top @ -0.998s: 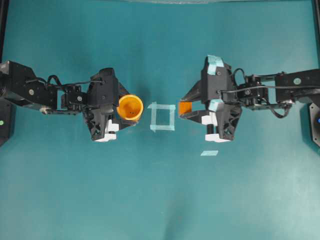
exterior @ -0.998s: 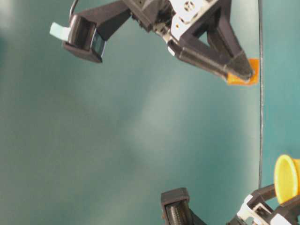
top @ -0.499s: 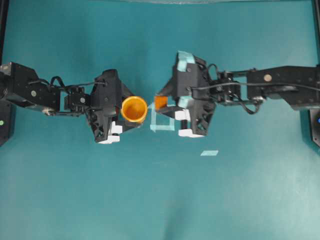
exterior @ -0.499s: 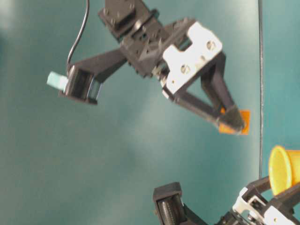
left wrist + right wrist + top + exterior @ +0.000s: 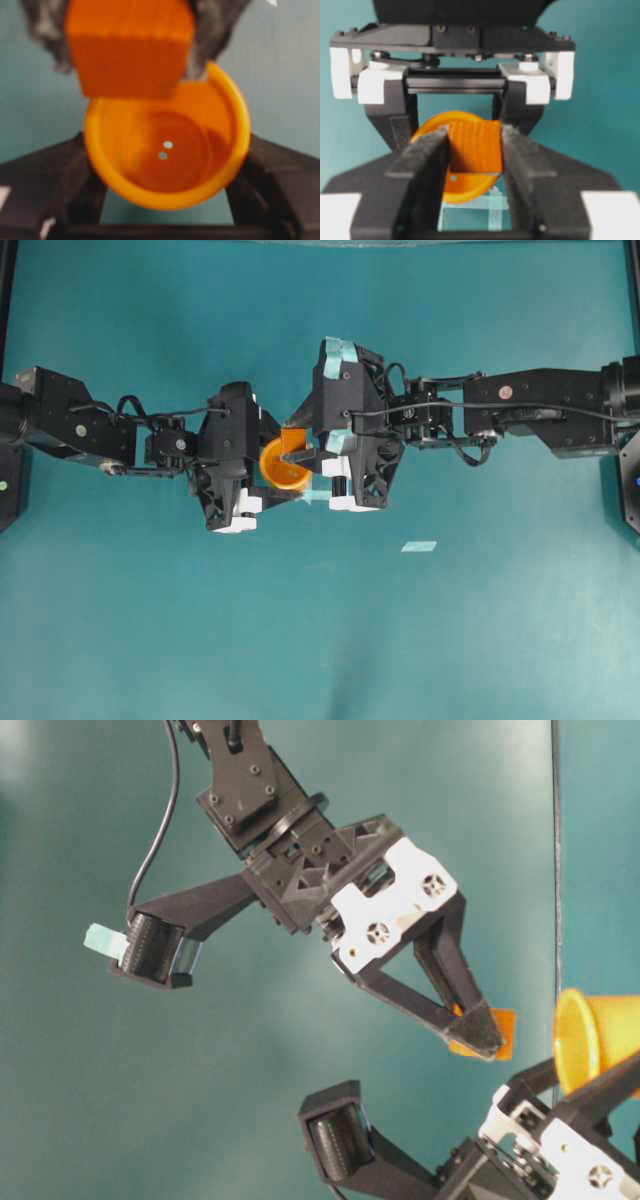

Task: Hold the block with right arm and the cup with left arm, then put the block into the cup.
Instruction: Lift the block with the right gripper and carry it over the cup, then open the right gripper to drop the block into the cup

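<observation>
Small orange block (image 5: 293, 443) clamped between right gripper (image 5: 297, 453) fingers, hanging at cup mouth, over rim. Round yellow-orange cup (image 5: 283, 468), darker inside, tilted mouth-first toward block, held in left gripper (image 5: 268, 466).

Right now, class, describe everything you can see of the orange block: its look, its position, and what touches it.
The block is a small orange cube with flat, plain faces, plastic-looking, one face faintly ridged. It is off the table, clamped between the two dark padded fingers of the right gripper, which press on opposite sides. It hangs at the mouth of the yellow-orange cup, over the rim's edge, not yet inside. The left gripper holds that cup. Whether block and rim touch is unclear.
</observation>
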